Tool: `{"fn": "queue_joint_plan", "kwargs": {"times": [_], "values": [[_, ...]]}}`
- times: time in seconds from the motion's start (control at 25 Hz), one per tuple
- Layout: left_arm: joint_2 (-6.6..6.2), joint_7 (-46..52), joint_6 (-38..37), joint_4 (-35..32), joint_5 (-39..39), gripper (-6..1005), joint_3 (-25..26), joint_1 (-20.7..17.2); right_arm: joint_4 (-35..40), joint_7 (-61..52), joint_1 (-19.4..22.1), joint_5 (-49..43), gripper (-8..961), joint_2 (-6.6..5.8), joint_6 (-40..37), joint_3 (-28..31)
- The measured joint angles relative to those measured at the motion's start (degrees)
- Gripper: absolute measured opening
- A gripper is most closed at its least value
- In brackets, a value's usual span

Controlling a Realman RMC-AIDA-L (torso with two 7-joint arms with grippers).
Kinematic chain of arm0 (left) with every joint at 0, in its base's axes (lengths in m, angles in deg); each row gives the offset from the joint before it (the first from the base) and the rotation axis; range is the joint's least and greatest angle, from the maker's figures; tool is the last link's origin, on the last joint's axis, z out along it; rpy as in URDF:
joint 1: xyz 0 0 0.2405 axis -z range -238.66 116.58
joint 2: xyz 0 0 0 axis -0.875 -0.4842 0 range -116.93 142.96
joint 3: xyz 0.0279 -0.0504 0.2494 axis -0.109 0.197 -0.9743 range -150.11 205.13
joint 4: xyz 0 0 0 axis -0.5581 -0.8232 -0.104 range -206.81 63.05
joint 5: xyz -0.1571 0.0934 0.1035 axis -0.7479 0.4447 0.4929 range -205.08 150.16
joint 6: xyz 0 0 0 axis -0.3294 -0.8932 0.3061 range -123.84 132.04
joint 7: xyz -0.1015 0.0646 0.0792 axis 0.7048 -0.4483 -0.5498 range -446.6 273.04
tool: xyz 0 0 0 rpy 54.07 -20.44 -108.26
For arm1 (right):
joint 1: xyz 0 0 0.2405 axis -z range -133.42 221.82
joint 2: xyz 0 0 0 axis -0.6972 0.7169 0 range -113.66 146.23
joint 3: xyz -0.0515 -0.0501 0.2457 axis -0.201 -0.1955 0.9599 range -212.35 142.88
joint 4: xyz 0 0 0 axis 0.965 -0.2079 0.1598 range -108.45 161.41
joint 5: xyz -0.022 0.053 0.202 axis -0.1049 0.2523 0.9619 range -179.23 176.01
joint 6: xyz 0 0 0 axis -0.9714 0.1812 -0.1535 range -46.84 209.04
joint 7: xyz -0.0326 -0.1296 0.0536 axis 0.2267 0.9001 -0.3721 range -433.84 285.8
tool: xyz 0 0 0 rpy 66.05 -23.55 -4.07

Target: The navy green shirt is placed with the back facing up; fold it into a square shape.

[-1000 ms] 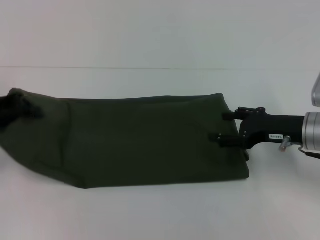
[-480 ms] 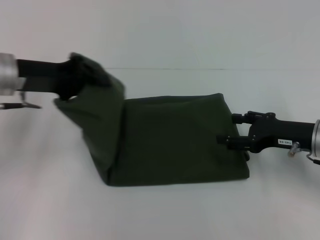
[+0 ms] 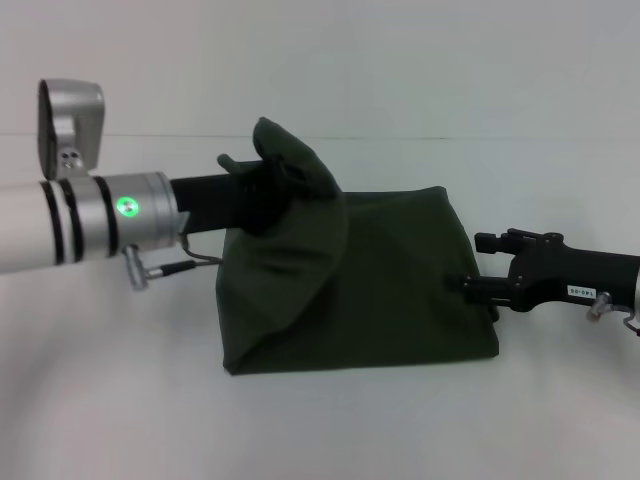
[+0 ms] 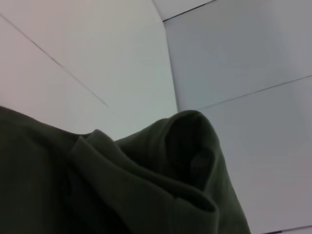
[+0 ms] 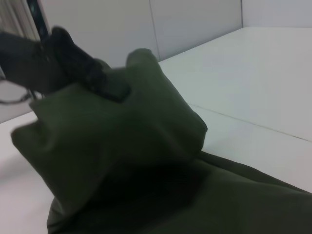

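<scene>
The navy green shirt (image 3: 400, 290) lies on the white table as a dark olive, partly folded block. My left gripper (image 3: 262, 190) is shut on the shirt's left end, holding it raised and draped over the middle of the shirt. The lower part of the left wrist view is filled by that bunched shirt fabric (image 4: 146, 185). In the right wrist view, the lifted fold of the shirt (image 5: 126, 161) hangs from the left gripper (image 5: 105, 83). My right gripper (image 3: 478, 264) sits open at the shirt's right edge, low over the table, its fingers pointing at the cloth.
The white table (image 3: 300, 430) spreads around the shirt, with bare surface in front and to the left. Its back edge (image 3: 450, 138) meets a pale wall behind. Nothing else stands on it.
My left arm has carried the shirt's left end up and rightward over the shirt, shortening the block. The right gripper has drawn back slightly to the right, its lower finger still over the cloth's edge.
</scene>
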Motion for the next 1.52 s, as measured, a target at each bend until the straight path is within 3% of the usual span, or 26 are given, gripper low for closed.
{"fn": "queue_joint_plan", "kwargs": {"times": [0.44, 0.72, 0.92, 1.04, 1.32, 1.48, 1.52], "values": [[0.69, -10.9, 7.7, 10.8, -4.9, 63, -0.5, 2.2, 0.0, 0.1, 1.0, 0.1, 865, -0.46, 0.0, 1.1], [0.88, -20.0, 8.0, 15.3, -10.8, 82, -0.5, 2.5, 0.0, 0.1, 1.6, 0.1, 865, -0.52, 0.0, 1.4], [0.82, -22.0, 6.4, 16.8, -13.3, 265, -0.1, 1.5, 0.1, 0.1, 2.5, 0.2, 865, -0.66, 0.0, 2.8], [0.71, -23.1, 4.5, 16.8, -15.9, 497, -0.3, 0.3, 0.1, -0.2, 4.1, 0.2, 865, -1.06, 0.0, 4.0], [-0.10, -33.5, -4.9, 9.2, -15.7, 650, -1.6, -5.0, 0.8, -0.4, 6.9, 0.2, 865, -1.74, -6.6, 10.7], [-1.21, -41.0, -6.9, 3.6, -15.5, 738, -7.3, -9.9, 1.3, 1.1, 6.6, 0.3, 865, -1.70, -10.5, 11.5], [-1.67, -43.6, -7.1, 2.2, -15.5, 780, -9.6, -11.3, 1.4, 4.5, 5.7, 0.3, 865, -0.82, -13.3, 11.2]]}}
